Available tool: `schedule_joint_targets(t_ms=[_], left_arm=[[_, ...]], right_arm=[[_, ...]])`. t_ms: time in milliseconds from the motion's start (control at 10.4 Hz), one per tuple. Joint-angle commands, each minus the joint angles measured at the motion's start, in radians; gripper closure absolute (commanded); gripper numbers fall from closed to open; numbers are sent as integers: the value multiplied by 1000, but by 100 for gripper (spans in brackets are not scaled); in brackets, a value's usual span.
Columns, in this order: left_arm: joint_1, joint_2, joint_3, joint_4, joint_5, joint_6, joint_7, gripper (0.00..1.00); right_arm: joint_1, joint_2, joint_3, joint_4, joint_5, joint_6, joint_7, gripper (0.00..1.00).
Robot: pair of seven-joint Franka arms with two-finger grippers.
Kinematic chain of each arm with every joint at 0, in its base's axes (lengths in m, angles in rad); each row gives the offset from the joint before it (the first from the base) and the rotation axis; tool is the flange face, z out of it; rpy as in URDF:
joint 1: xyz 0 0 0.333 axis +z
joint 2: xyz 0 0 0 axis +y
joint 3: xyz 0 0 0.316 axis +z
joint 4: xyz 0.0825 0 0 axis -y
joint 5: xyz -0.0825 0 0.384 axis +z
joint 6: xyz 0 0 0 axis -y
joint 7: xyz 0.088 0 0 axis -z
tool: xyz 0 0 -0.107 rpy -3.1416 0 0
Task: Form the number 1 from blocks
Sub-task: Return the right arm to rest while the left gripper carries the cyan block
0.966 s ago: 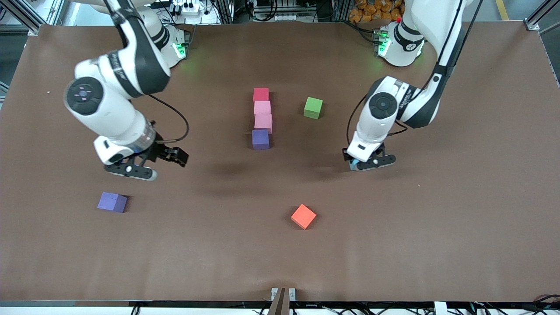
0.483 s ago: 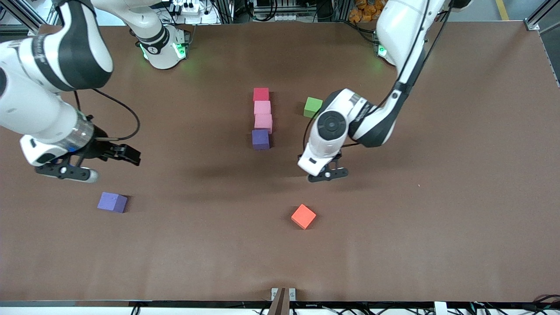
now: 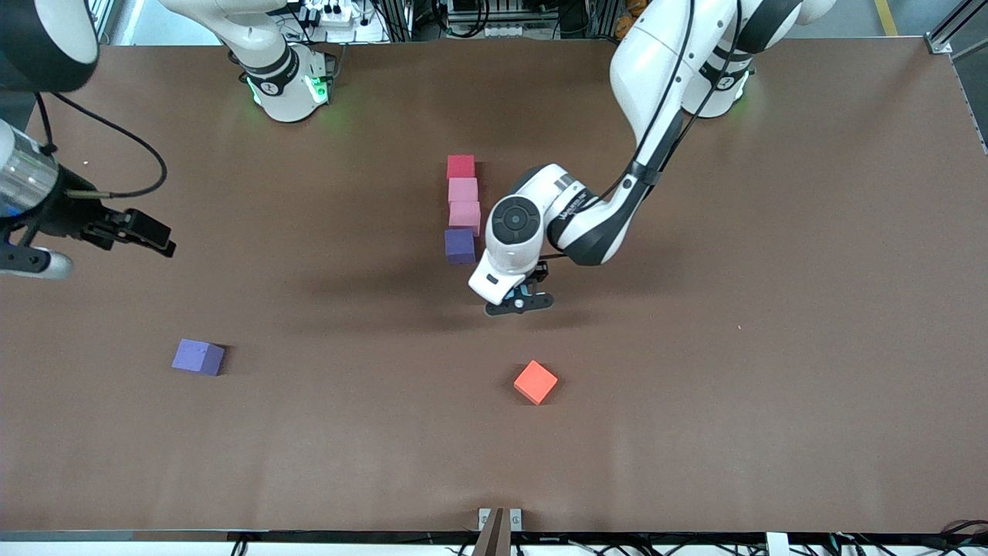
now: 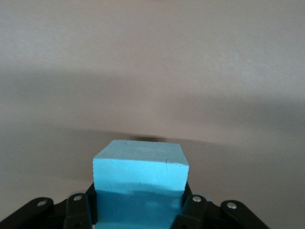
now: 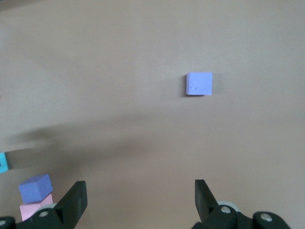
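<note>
**A:** Start with your left gripper (image 4: 138, 217). What have its jaws got?

**B:** They're clamped tight on the small matte light blue cube (image 4: 139, 183), one jaw on each side. You're carrying it in the air over bare brown desk (image 3: 695, 347), just beside the dark purple matte cube (image 3: 460, 245).

**A:** And your right gripper (image 5: 138, 200)?

**B:** Its jaws stand wide apart with nothing between them. That arm is drawing up and back toward its own end of the desk.

**A:** Where do your other blocks sit?

**B:** You have a straight column at mid-desk: the small red matte cube (image 3: 461, 166) farthest from the front camera, then two pink matte cubes (image 3: 464, 202), then the dark purple one nearest, each touching the next.

**A:** Anything else around?

**B:** A lighter violet matte cube (image 3: 198, 357) lies alone toward the right arm's end, and an orange matte cube (image 3: 536, 382) sits nearer the camera than the column, well apart from it.
</note>
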Motion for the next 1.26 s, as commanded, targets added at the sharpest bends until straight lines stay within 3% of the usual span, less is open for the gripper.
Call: schedule_joint_targets(t_ms=[0, 676, 1159], left_arm=[[-40, 62, 18, 66, -19, 25, -22, 100], [-147, 106, 90, 89, -19, 127, -134, 100], [-169, 108, 92, 95, -19, 131, -163, 100]], right_arm=[[-10, 9, 5, 16, -11, -20, -22, 0], [-18, 3, -28, 21, -8, -23, -98, 0], [-29, 9, -24, 19, -5, -23, -102, 0]])
